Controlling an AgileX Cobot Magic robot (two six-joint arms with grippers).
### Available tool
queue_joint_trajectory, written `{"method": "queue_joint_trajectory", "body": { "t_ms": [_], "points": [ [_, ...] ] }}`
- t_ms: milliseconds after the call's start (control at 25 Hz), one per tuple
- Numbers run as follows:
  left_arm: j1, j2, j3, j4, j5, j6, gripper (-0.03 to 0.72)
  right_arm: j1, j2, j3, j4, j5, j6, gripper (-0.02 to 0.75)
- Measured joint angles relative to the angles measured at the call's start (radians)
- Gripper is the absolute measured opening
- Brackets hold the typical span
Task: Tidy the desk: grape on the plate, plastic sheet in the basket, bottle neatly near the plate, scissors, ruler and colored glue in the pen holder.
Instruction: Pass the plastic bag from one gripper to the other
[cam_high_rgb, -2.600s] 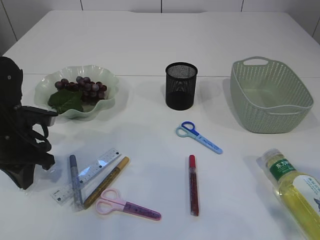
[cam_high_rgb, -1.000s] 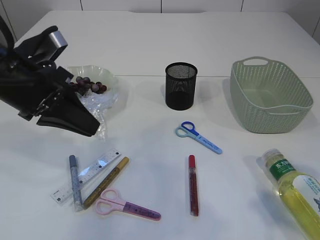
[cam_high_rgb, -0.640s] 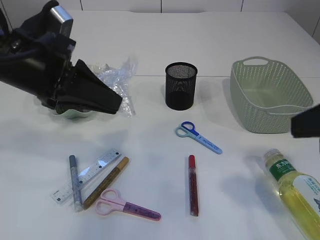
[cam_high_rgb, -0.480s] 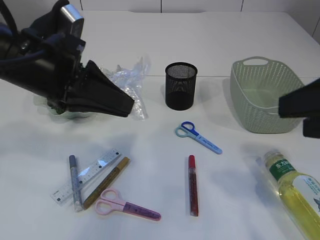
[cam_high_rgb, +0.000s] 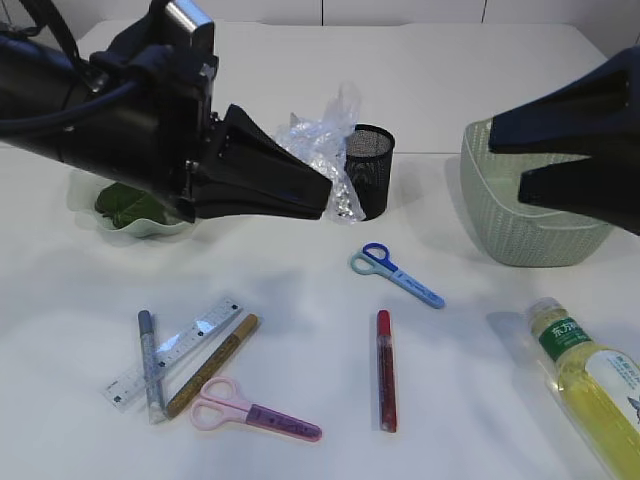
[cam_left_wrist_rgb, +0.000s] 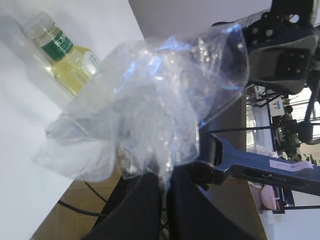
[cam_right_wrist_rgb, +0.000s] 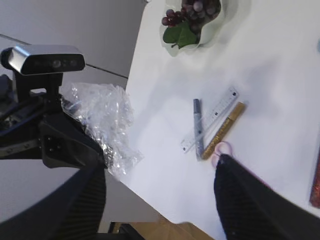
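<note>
My left gripper (cam_high_rgb: 322, 196) is shut on the crumpled clear plastic sheet (cam_high_rgb: 322, 140), held in the air just left of the black mesh pen holder (cam_high_rgb: 372, 150). In the left wrist view the plastic sheet (cam_left_wrist_rgb: 150, 110) bulges above my closed gripper (cam_left_wrist_rgb: 164, 175). My right gripper (cam_high_rgb: 505, 160) hangs open and empty in front of the green basket (cam_high_rgb: 545, 235). The grape (cam_right_wrist_rgb: 192, 7) lies on the plate (cam_right_wrist_rgb: 172, 37). On the table lie the bottle (cam_high_rgb: 590, 385), blue scissors (cam_high_rgb: 397, 273), pink scissors (cam_high_rgb: 255, 412), the ruler (cam_high_rgb: 175, 350) and red (cam_high_rgb: 385, 370), gold (cam_high_rgb: 212, 363) and grey (cam_high_rgb: 150, 362) glue sticks.
The left arm hides most of the green plate (cam_high_rgb: 130, 218) in the exterior view. The bottle (cam_left_wrist_rgb: 62, 55) lies on its side near the front right corner. In the right wrist view, the ruler (cam_right_wrist_rgb: 212, 122) and gold glue (cam_right_wrist_rgb: 225, 127) lie near the table's edge.
The left gripper has risen from the table in front of the plate and carried the plastic sheet rightwards up to the pen holder. The right gripper has come in from the right edge in front of the basket.
</note>
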Motion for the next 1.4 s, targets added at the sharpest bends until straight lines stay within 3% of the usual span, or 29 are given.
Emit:
{"method": "queue_joint_trajectory", "body": {
  "t_ms": [320,560,920,1400],
  "points": [
    [-0.051,0.004,0.0,-0.101,-0.002,0.051,-0.006,0.0,0.089,0.0,0.224,0.011,-0.211,0.531],
    [-0.065,0.028,-0.019,-0.16,-0.004,0.068,-0.006,0.0,0.125,0.0,0.319,0.055,-0.307,0.531],
    [-0.092,0.136,-0.175,-0.174,-0.005,0.066,-0.006,0.0,0.126,0.0,0.377,0.102,-0.353,0.531],
    [-0.124,0.167,-0.192,-0.178,-0.008,0.062,-0.006,0.0,0.138,0.0,0.387,0.111,-0.413,0.531]
  ]
}}
